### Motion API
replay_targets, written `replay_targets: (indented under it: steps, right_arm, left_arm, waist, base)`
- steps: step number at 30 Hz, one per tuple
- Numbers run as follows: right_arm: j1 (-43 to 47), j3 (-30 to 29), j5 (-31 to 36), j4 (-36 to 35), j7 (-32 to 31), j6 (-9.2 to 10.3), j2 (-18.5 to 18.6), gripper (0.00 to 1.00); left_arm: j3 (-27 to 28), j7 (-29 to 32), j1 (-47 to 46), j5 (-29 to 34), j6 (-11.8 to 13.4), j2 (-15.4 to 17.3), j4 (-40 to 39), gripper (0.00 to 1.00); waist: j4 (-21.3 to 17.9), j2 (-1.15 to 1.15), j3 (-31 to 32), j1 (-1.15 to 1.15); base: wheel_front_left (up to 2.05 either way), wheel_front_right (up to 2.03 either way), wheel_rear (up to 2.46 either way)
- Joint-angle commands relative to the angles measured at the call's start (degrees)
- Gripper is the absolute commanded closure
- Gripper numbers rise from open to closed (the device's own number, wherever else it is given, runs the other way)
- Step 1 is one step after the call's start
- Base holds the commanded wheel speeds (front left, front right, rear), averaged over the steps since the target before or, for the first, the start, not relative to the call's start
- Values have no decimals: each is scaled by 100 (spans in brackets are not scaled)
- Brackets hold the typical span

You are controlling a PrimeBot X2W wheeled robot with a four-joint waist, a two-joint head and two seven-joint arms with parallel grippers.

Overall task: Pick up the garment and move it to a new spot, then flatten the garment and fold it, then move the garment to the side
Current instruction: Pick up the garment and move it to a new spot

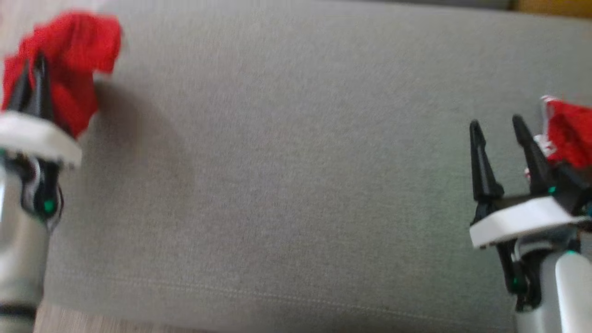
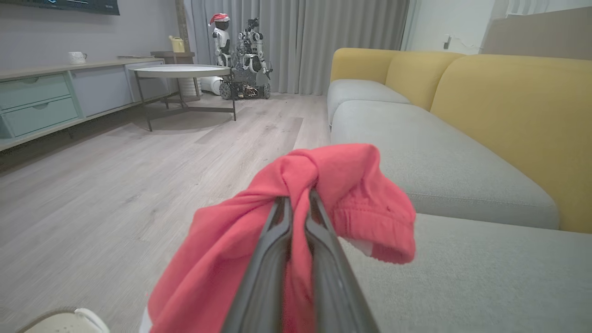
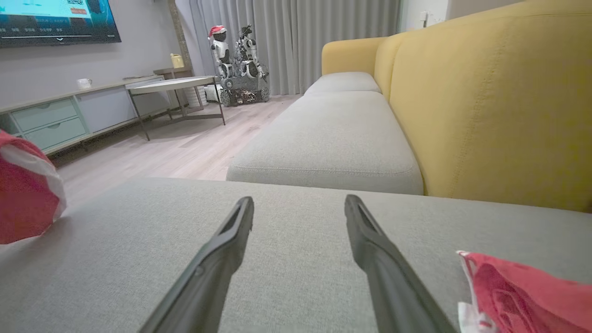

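The garment (image 1: 74, 41) is a crumpled red cloth bunched at the far left of the grey sofa seat (image 1: 296, 175). My left gripper (image 1: 33, 62) is shut on the garment (image 2: 360, 185), its fingers (image 2: 263, 277) pinching a fold, with cloth draping over both sides. The bundle also shows as a red lump (image 3: 23, 199) in the right wrist view. My right gripper (image 1: 496, 122) stands open over the seat's right part, nothing between its fingers (image 3: 212, 259). A second red piece with white trim (image 1: 569, 132) lies just right of it (image 3: 522, 291); I cannot tell whether it belongs to the same garment.
The seat's front edge and wooden floor (image 2: 115, 185) lie beside the left gripper. A yellow backrest (image 3: 485, 92) runs along the right side. Further off stand a round table (image 2: 180, 71), a low cabinet (image 2: 41, 101) and another robot (image 2: 240, 51) by the curtains.
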State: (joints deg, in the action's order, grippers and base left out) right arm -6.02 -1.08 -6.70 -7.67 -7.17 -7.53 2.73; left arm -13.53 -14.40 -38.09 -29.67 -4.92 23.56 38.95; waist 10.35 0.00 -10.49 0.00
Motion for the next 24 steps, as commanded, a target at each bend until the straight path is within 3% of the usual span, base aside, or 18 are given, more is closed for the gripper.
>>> replay_targets:
  steps: [1, 14, 19, 24]
  right_arm:
    - [44, 156, -75, -144, 72, 4, 15, 0]
    - [557, 155, -301, -128, 112, 4, 15, 0]
    - [544, 202, -373, -156, 122, 4, 15, 0]
    - [444, 316, -435, -179, 146, 4, 15, 0]
  left_arm:
    - [312, -59, 207, 29, 141, 382, -477, 100]
    - [390, 769, 2861, 90, 1303, 582, -4111, 100]
    - [107, 1057, 2993, 133, 1357, 481, -4659, 100]
    - [-493, 1228, 2605, 189, 1106, 145, -4664, 100]
  waist:
    - [-227, 0, 431, 0]
    - [-707, 0, 759, 0]
    - [-960, 0, 622, 0]
    - [-1422, 0, 336, 0]
  base:
    - [0, 0, 0]
    - [0, 0, 0]
    - [0, 0, 0]
    - [0, 0, 0]
